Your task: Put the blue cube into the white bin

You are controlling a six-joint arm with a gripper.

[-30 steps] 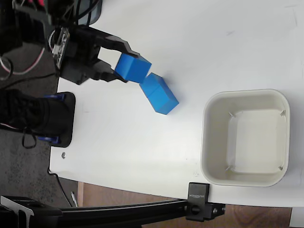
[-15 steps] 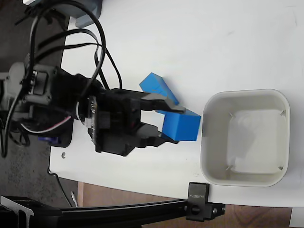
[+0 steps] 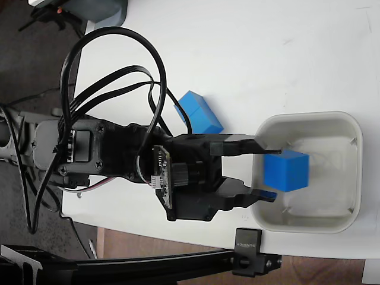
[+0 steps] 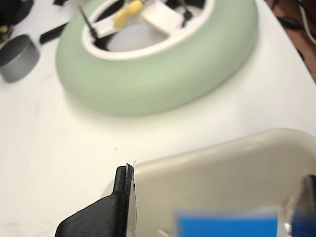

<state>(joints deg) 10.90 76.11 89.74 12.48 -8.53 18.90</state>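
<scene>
The blue cube [image 3: 286, 170] is inside the outline of the white bin [image 3: 309, 116], just past my fingertips and slightly blurred. My gripper [image 3: 265, 170] reaches over the bin's left rim with its jaws spread wider than the cube, so it stands open with nothing held. In the wrist view the cube [image 4: 224, 226] shows blurred at the bottom edge, with a gap between it and the left finger [image 4: 123, 197], and the bin's [image 4: 222, 163] wall lies behind it.
A longer blue block [image 3: 199, 113] lies on the white table up and left of the bin. A black clamp [image 3: 249, 260] sits at the table's lower edge. The wrist view shows a large green ring [image 4: 158, 74] and a grey cylinder [image 4: 17, 57] beyond the bin.
The arm swung from the table's left edge to the bin, carrying the cube. The jaws have now spread and the cube has left them, over the bin.
</scene>
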